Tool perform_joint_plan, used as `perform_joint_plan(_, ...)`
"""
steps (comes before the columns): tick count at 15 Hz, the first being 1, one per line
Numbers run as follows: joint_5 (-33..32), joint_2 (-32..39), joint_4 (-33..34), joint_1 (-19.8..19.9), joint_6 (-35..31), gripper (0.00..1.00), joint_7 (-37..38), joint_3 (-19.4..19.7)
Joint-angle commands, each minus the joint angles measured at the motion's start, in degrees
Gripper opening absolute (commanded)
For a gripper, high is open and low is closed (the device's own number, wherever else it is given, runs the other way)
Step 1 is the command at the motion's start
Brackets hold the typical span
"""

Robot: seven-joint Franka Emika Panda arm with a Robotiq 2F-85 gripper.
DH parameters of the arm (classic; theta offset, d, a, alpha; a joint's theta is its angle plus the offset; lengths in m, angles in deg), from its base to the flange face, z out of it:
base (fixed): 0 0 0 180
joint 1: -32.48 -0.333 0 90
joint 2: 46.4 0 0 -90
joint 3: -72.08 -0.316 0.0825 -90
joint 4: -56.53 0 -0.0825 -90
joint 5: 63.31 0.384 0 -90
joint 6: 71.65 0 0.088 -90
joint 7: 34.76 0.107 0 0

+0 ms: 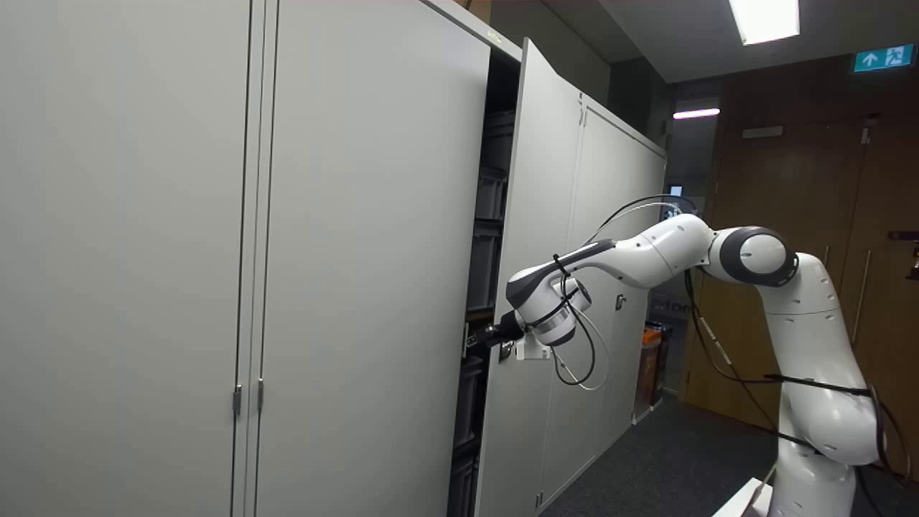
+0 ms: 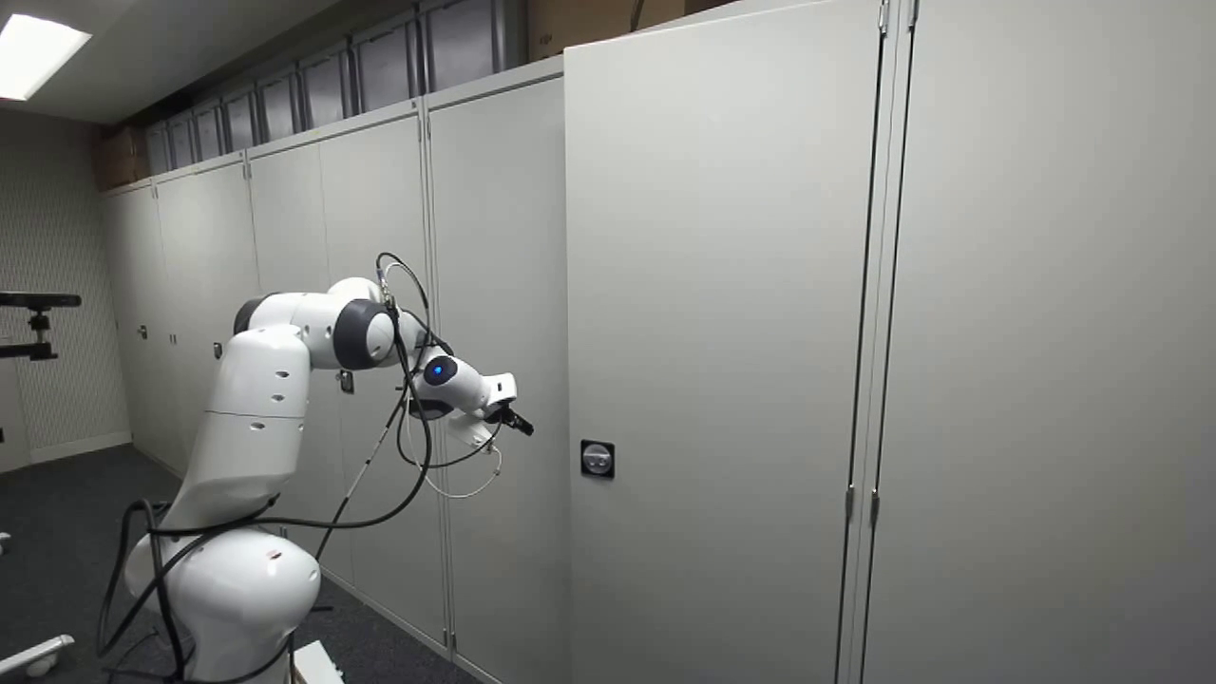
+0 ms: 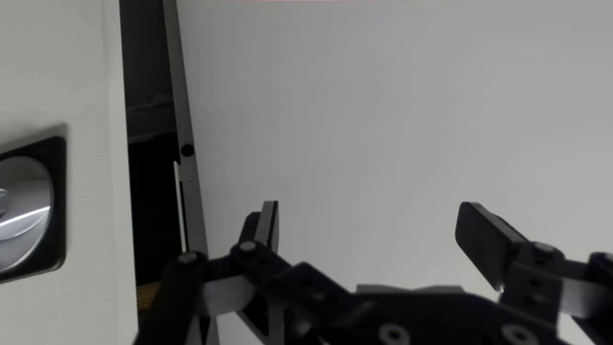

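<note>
My gripper (image 3: 368, 211) is open and empty, its two black fingers spread in front of a plain grey cabinet door (image 3: 345, 120). In an exterior view, the gripper (image 1: 479, 337) is beside the gap at that door's free edge; whether it touches is unclear. The neighbouring grey door (image 2: 722, 285) stands ajar, with a round silver latch in a black plate (image 2: 597, 459). The latch (image 3: 24, 206) is left of my gripper in the wrist view. Between the doors is a dark gap (image 3: 151, 201). Grey boxes (image 1: 484, 269) show inside the cabinet.
More grey cabinets (image 2: 375, 218) run along the wall, with grey boxes (image 2: 385, 66) on top. A bin with an orange lid (image 1: 650, 337) stands by the far end. Loose cables (image 2: 418, 446) hang around the arm. A camera on a mount (image 2: 38, 318) is at one side.
</note>
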Motion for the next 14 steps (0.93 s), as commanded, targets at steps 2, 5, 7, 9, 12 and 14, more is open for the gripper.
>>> perform_joint_plan(2, 3.1, 0.5, 3.2, -8.2, 0.0, 1.00, -3.3, 10.7)
perform_joint_plan(5, 3.8, 1.4, 4.8, -12.8, -0.4, 1.00, -3.3, 15.7)
perform_joint_plan(7, 4.6, 2.2, 6.0, -16.1, -0.4, 1.00, -3.2, 19.1)
perform_joint_plan(9, 5.5, 3.4, 7.4, -19.6, -0.4, 1.00, -2.8, 22.3)
perform_joint_plan(12, 7.6, 4.8, 9.0, -23.9, -0.4, 1.00, -2.5, 25.8)
perform_joint_plan(14, 5.6, 4.1, 6.9, -22.6, 0.1, 1.00, -0.8, 24.3)
